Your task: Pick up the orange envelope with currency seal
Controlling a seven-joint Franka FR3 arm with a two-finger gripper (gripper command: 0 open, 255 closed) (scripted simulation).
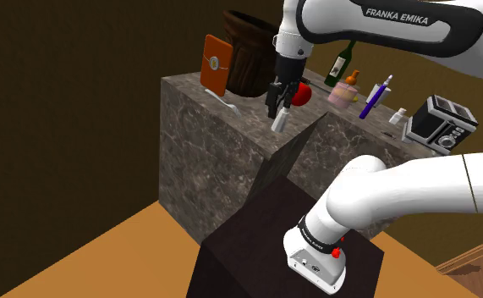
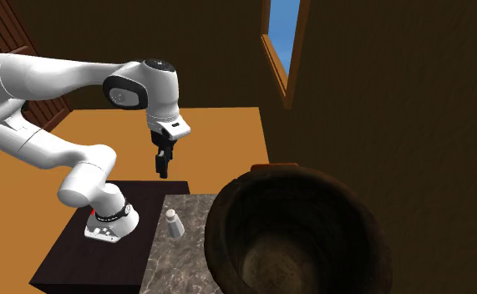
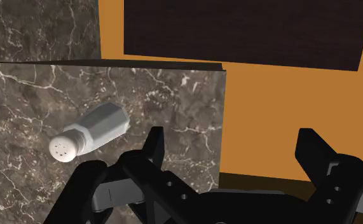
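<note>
As the shoulder view shows, the orange envelope (image 1: 214, 63) stands propped against a dark pot (image 1: 249, 46), with the gripper (image 1: 275, 108) apart from it. Second exterior view: the gripper hangs above a shaker (image 2: 172, 224). Wrist view: fingers (image 3: 154, 145) wide apart and empty; the envelope is likely light and thin, so pinch its top edge.

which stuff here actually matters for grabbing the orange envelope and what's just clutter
For the job:
orange envelope, leaning on the dark bucket
gripper, open

Lying about:
white shaker
red fruit
fork
wine bottle
toaster
</note>
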